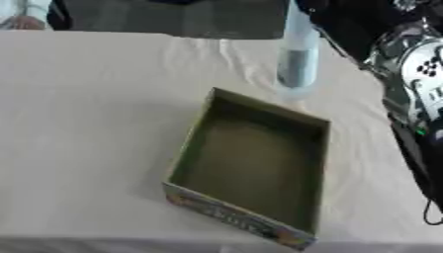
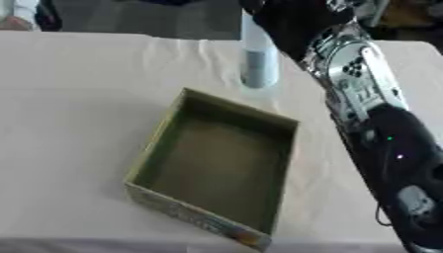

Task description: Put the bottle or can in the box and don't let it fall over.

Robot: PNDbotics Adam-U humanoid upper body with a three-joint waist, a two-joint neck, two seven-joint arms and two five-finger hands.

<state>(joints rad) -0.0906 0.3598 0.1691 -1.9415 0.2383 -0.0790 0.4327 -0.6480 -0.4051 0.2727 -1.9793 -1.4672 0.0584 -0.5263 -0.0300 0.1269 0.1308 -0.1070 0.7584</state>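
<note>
A tall pale bottle (image 1: 297,54) with a grey band is held upright just beyond the far edge of the box. Its base is well above the tablecloth. My right hand (image 2: 290,22) is at the bottle's upper part, dark fingers curled round it, with the arm (image 2: 363,84) coming in from the right. The open cardboard box (image 1: 192,138) lies in the middle of the table, olive inside, with a colourful printed front side. Nothing is in it. My left hand is out of sight.
A cream tablecloth (image 1: 86,123) covers the table, with wrinkles near the bottle. The table's far edge runs along the top and a dark floor lies beyond. A black cable (image 1: 429,210) hangs by my right arm at the right edge.
</note>
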